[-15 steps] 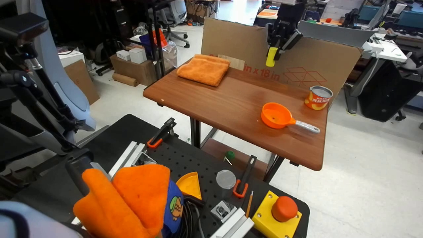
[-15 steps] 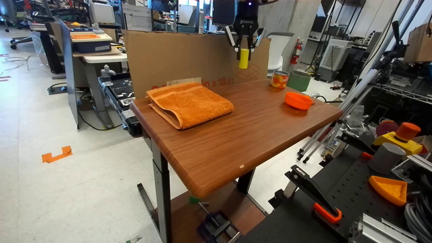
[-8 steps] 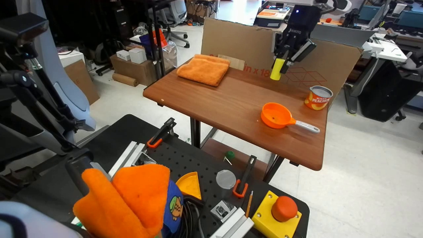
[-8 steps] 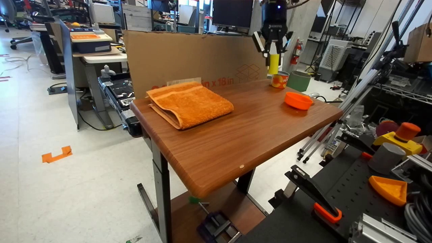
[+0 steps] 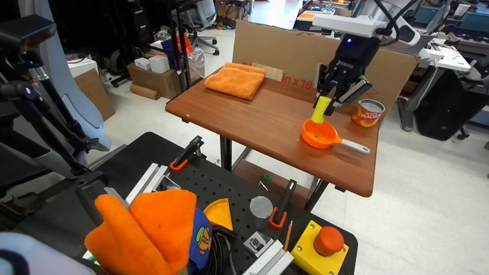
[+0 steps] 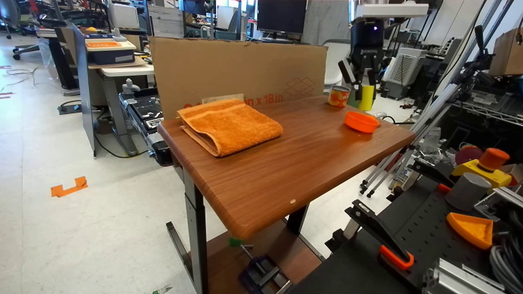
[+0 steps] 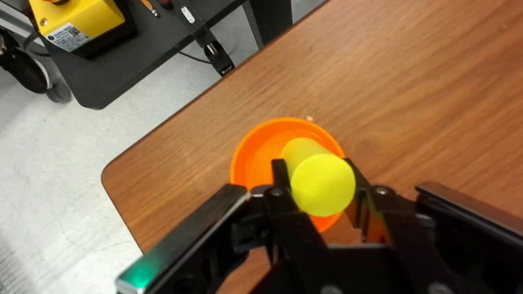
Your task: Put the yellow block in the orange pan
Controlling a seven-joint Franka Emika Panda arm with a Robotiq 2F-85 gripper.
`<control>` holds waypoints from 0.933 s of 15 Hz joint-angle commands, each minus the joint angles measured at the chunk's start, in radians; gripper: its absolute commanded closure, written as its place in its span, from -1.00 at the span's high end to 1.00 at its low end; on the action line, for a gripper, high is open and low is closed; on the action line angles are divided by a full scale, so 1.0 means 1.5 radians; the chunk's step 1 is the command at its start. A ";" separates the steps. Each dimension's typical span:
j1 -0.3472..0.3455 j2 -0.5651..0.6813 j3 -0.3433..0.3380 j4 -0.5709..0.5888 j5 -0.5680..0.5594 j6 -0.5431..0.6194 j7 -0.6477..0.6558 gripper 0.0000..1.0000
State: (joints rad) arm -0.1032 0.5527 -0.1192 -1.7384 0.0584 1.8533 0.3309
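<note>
Now the yellow block (image 7: 322,184) hangs over the orange pan (image 5: 319,135), and it's a firm-looking hold: the gripper (image 5: 323,106) has its two black fingers (image 7: 281,173) closed in from either side, clamped around the block's upper part. Round-ended, that block, taller than wide, its lower end (image 6: 366,107) free and pointing down. Has it arrived? In an exterior view that end shows just above the pan's rim; in the wrist view it's against the orange bowl, off to one side of centre. I'd call it airborne and not yet landed, though a brush with the rim is hard to rule out.

So this looks like the lowering, and centring comes first. A small nudge towards the bowl's middle should keep the lower end off the wall; catch the rim and what seems a light pan could skid or tip on the tabletop (image 5: 263,118). Squaring up matters too: the block leans a little in both exterior views, and a tilted landing invites a topple. Then straight down, nice and slow, until the base meets the pan's floor. Only then part the fingers, evenly on both sides, and rise vertically so nothing drags. One more watch-point: the peach can (image 5: 368,113) stands near the gripper, so no wide swing on that side.
</note>
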 commanded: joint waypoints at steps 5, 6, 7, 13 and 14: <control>-0.014 -0.079 -0.003 -0.153 0.030 0.192 -0.050 -0.66; -0.016 -0.083 -0.001 -0.160 0.034 0.219 -0.055 -0.66; -0.018 -0.083 0.001 -0.160 0.042 0.228 -0.059 -0.66; -0.006 -0.068 -0.002 -0.153 0.041 0.220 -0.047 -0.66; -0.005 -0.067 -0.001 -0.155 0.040 0.226 -0.048 -0.66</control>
State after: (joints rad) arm -0.1176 0.4659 -0.1239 -1.9479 0.1049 2.1749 0.2694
